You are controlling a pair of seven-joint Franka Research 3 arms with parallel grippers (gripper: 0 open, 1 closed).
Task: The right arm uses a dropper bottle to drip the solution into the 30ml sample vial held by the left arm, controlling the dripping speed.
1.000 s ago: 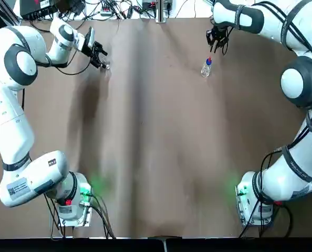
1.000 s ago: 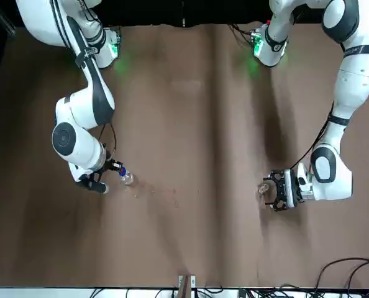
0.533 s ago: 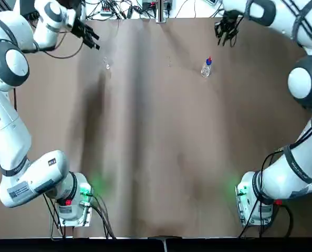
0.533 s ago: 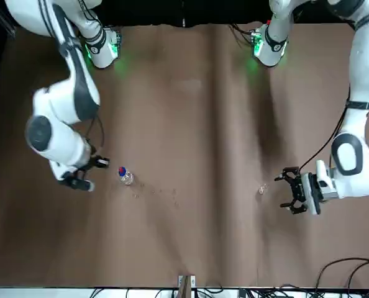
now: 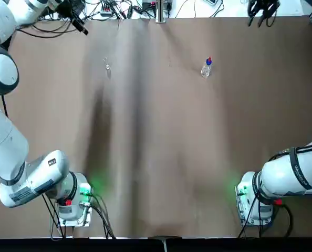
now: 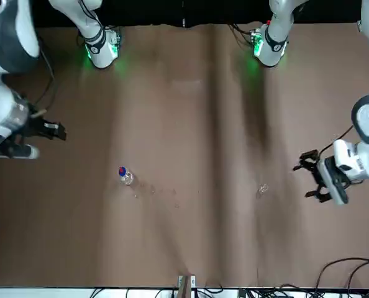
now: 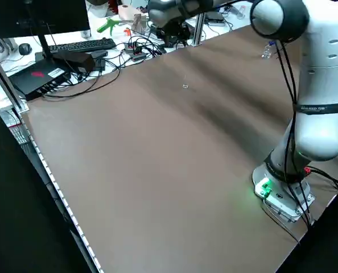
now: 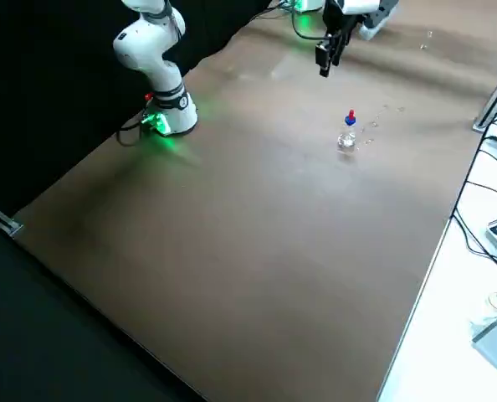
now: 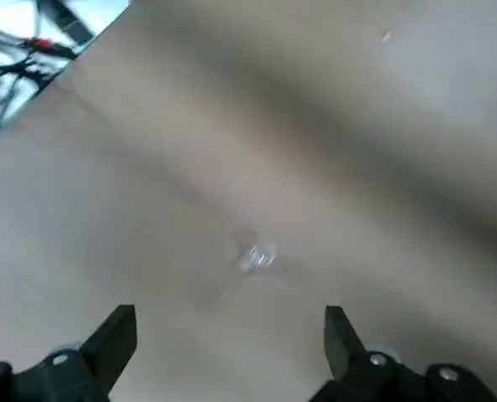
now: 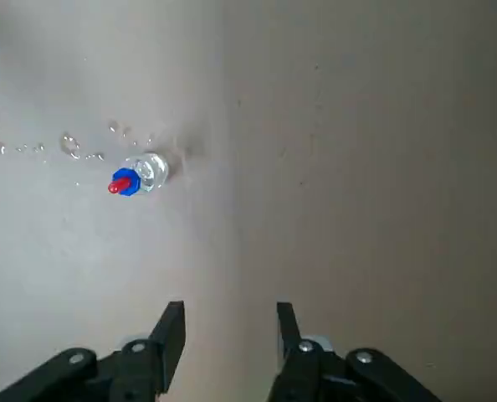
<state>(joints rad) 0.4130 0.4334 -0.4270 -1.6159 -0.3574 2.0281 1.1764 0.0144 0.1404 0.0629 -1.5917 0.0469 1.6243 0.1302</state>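
Note:
The dropper bottle (image 5: pixel 206 67) (image 6: pixel 125 176) (image 8: pixel 348 132) (image 10: pixel 140 176), clear with a blue collar and red tip, stands alone on the brown table. The sample vial (image 5: pixel 107 66) (image 6: pixel 263 189) (image 7: pixel 185 86) (image 9: pixel 259 256), tiny and clear, stands by itself to the left. My left gripper (image 5: pixel 82 27) (image 6: pixel 304 180) (image 9: pixel 228 322) hovers open and empty near the far-left corner, away from the vial. My right gripper (image 5: pixel 261 18) (image 6: pixel 57 131) (image 10: pixel 228 316) is open and empty at the far edge, well right of the bottle.
Small droplets (image 10: pixel 73 146) dot the brown cloth (image 5: pixel 161 136) beside the bottle. Cables, a keyboard (image 7: pixel 81 44) and a black box (image 7: pixel 41 77) lie beyond the table's far edge. Both arm bases (image 5: pixel 74 202) (image 5: pixel 256 202) sit at the near edge.
The left gripper has drawn back from the vial toward the far-left corner. The right gripper has moved away from above the bottle, off to the right. Bottle and vial stay put.

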